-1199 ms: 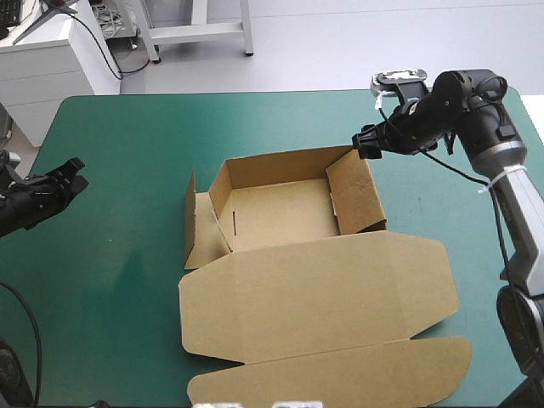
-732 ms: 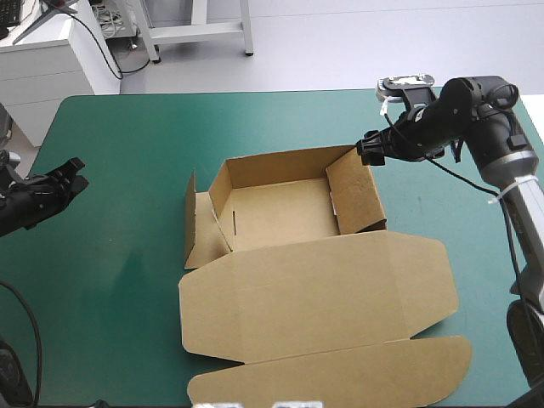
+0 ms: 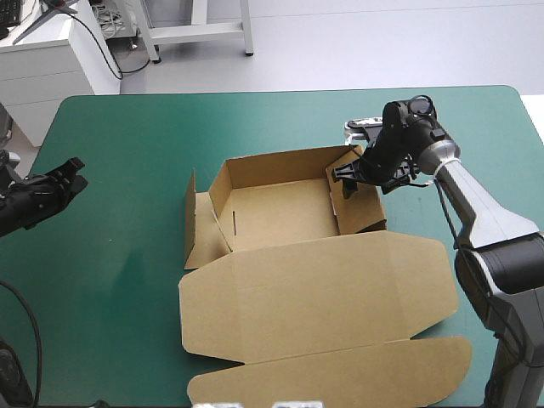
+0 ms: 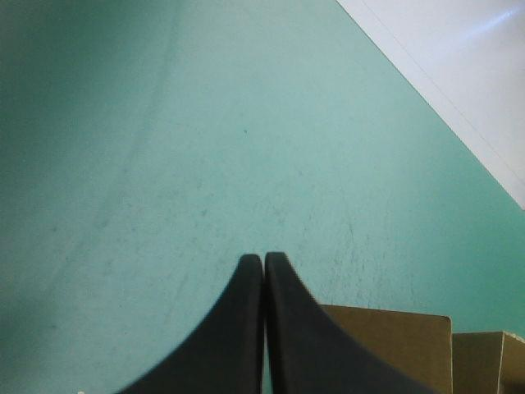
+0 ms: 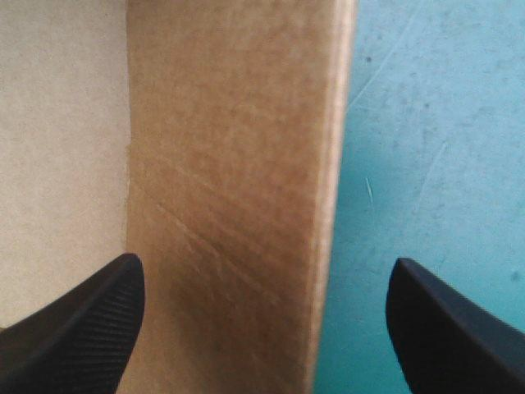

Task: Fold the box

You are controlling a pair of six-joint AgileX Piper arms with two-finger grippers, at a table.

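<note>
Box (image 3: 297, 280) at counter (image 3: 110, 289) middle: open tray, walls raised, lid flat toward near edge. Right claw (image 5: 262, 275) spread wide, straddling right wall (image 3: 357, 202), one finger inside tray, one outside. Left claw (image 4: 263, 261) pressed together, over bare teal-green cover near left edge, well apart from box.

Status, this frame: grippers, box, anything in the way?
Left gripper shut, over teal-green cover. Right gripper open, straddling right wall of brown cardboard box. Lid flat. Nothing obstructing.

Smooth teal-green table cover (image 3: 110, 280), rounded at its far corners.
</note>
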